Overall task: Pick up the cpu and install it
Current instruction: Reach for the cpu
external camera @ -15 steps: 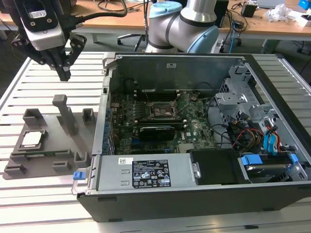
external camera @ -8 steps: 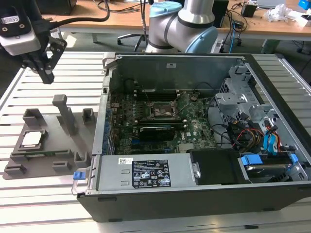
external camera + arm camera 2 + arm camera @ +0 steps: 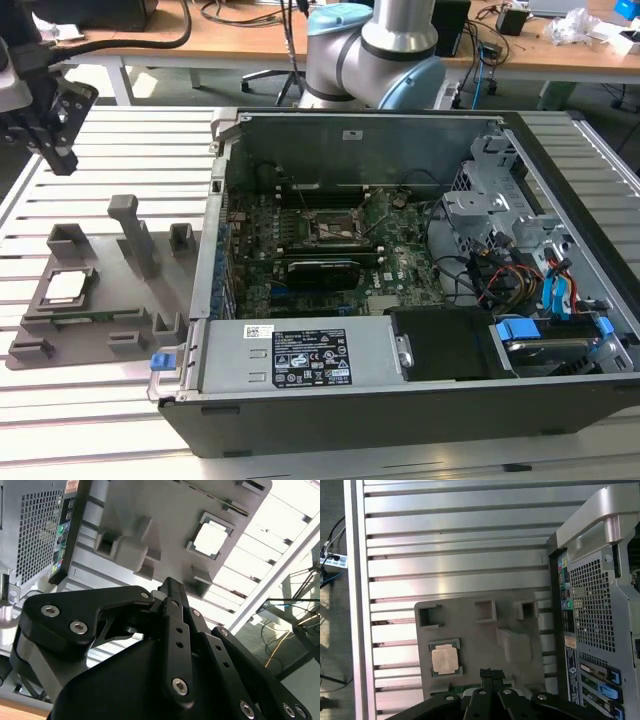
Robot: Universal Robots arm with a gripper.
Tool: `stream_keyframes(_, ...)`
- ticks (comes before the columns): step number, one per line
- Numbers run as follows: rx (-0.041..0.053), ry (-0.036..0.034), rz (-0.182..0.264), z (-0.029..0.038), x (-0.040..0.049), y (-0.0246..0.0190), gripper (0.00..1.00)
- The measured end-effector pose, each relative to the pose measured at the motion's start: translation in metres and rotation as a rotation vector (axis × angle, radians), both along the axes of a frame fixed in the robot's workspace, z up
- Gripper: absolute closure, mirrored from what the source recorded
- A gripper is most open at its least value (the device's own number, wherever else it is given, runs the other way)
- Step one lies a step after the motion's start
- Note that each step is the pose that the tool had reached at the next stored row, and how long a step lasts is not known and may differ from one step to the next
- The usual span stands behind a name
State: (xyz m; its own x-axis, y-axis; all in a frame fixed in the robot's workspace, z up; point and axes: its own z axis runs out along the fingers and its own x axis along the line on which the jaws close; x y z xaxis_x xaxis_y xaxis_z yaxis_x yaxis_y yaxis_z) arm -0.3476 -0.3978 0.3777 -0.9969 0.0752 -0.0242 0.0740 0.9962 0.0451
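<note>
The cpu (image 3: pixel 65 287) is a small pale silver square lying flat in a recess of the grey fixture plate (image 3: pixel 120 322), on the exterior view's left. It also shows in both wrist views, cpu (image 3: pixel 210 537) and cpu (image 3: pixel 445 659). My black gripper (image 3: pixel 62 158) hangs high above the slatted table, beyond the plate and well above the chip. Its fingertips (image 3: pixel 169 584) are pressed together with nothing between them, as the gripper (image 3: pixel 490 672) in the first wrist view also shows. The motherboard's square socket frame (image 3: pixel 335 228) lies inside the open computer case (image 3: pixel 350 420).
The fixture plate carries upright grey posts (image 3: pixel 130 232) and small blocks near the chip. A long black card (image 3: pixel 322 270) sits just below the socket. A power supply (image 3: pixel 300 355), drive cage (image 3: pixel 490 210) and cables (image 3: pixel 540 280) crowd the case. Bare slatted aluminium table (image 3: pixel 455 545) surrounds the plate.
</note>
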Motion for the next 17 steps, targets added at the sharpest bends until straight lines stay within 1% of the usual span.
stream_keyframes(4,0.0000,0.0000,0.000,-0.0034,-0.0352,0.0001,0.89)
stream_keyframes(8,0.0000,0.0001,0.000,-0.0047,-0.0541,0.0000,0.89)
stream_keyframes(9,0.0001,0.0000,0.000,-0.0050,-0.0613,-0.0005,0.89)
stream_keyframes(10,-0.0002,0.0000,0.000,-0.0051,-0.0660,-0.0013,0.89)
stream_keyframes(11,-0.0015,0.0000,0.000,-0.0050,-0.0665,-0.0015,0.89)
stream_keyframes(12,-0.0050,-0.0001,0.001,-0.0051,-0.0666,-0.0015,0.89)
stream_keyframes(13,-0.0139,0.0001,0.002,-0.0050,-0.0668,-0.0015,0.89)
stream_keyframes(14,-0.0197,0.0001,0.002,-0.0050,-0.0668,-0.0016,0.89)
stream_keyframes(17,-0.0198,0.0001,0.002,-0.0050,-0.0667,-0.0015,0.89)
